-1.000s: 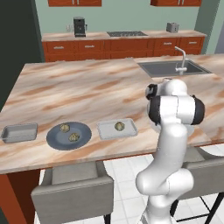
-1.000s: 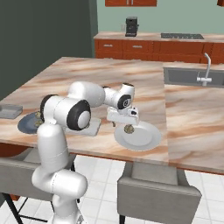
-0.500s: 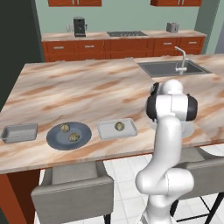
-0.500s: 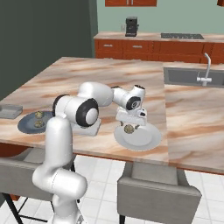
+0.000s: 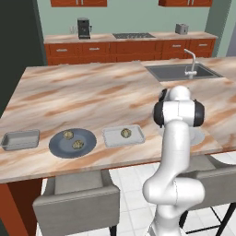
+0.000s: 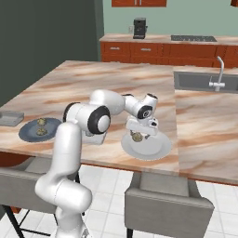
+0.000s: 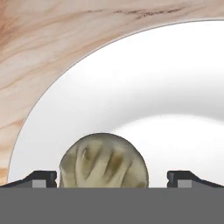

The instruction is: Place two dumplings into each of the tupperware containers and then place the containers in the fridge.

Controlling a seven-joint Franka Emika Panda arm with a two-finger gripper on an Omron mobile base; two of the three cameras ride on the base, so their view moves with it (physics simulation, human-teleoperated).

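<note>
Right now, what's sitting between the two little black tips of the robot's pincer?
A dumpling sits between the open pincer's two fingertips in the hand view, resting on the white plate. The tips stand apart from it on both sides.

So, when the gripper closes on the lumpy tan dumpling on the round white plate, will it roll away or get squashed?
The lumpy tan dumpling looks rounded, so it may roll on the smooth round white plate. Its crinkled surface suggests softness; it could dent. The open gripper straddles it, probably limiting escape.
</note>
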